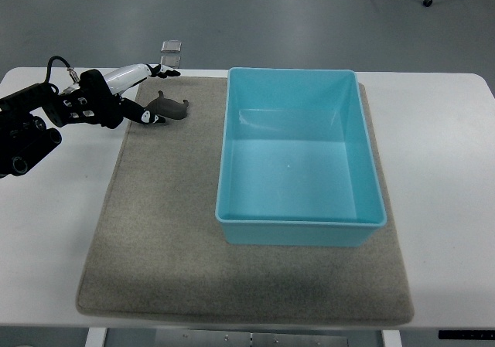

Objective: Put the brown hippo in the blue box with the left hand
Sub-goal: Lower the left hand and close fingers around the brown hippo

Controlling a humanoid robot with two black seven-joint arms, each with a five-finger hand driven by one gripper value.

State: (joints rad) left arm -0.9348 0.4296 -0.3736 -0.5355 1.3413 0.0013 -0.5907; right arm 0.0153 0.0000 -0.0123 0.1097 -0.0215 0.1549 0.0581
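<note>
A small brown hippo (172,106) lies on the grey mat (162,231) near its far left corner, just left of the blue box (370,138). The box is open-topped, light blue and holds nothing. My left hand (147,96) comes in from the left edge and sits right beside the hippo on its left. Its fingers are spread, one pointing past the hippo's far side and the lower ones touching or almost touching the toy's near end. The hand holds nothing.
The mat covers the middle of a white table (441,130). A small clear object (171,51) stands at the table's far edge behind the hand. Grey floor lies beyond.
</note>
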